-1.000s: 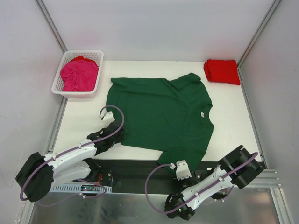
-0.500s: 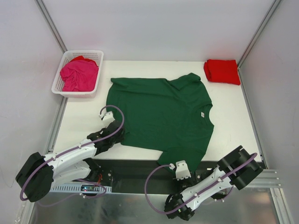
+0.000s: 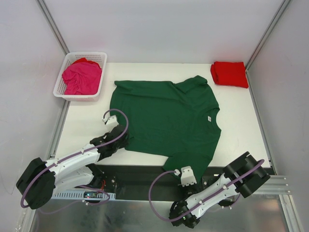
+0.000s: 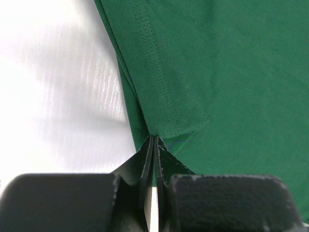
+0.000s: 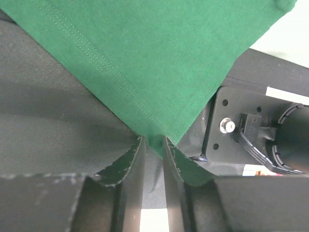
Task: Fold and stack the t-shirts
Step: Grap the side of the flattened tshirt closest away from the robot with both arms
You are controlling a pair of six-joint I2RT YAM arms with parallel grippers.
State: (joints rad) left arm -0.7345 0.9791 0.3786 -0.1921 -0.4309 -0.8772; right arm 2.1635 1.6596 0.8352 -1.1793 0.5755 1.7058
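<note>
The dark green t-shirt [image 3: 164, 116] lies spread flat on the white table, and one corner hangs over the near edge. My left gripper [image 3: 120, 137] is shut on its near left hem corner; the left wrist view shows the fingers [image 4: 154, 139] pinched on the green cloth [image 4: 231, 72]. My right gripper [image 3: 186, 171] is at the near edge, its jaws closed narrowly on the shirt's overhanging corner [image 5: 159, 58], with the fabric tip between the right gripper's fingers [image 5: 152, 143]. The red t-shirt [image 3: 229, 73] lies folded at the back right. The magenta t-shirt [image 3: 82, 77] is bunched in the basket.
The white lattice basket [image 3: 65, 94] stands at the back left corner. Metal frame posts and grey walls close in both sides. A black base plate [image 3: 145, 176] runs along the near edge between the arms. The right arm's base [image 5: 260, 125] shows beside the right gripper.
My right arm has barely moved, with the shirt corner in its jaws. The shirt's far sleeve has not moved. The left arm has not moved.
</note>
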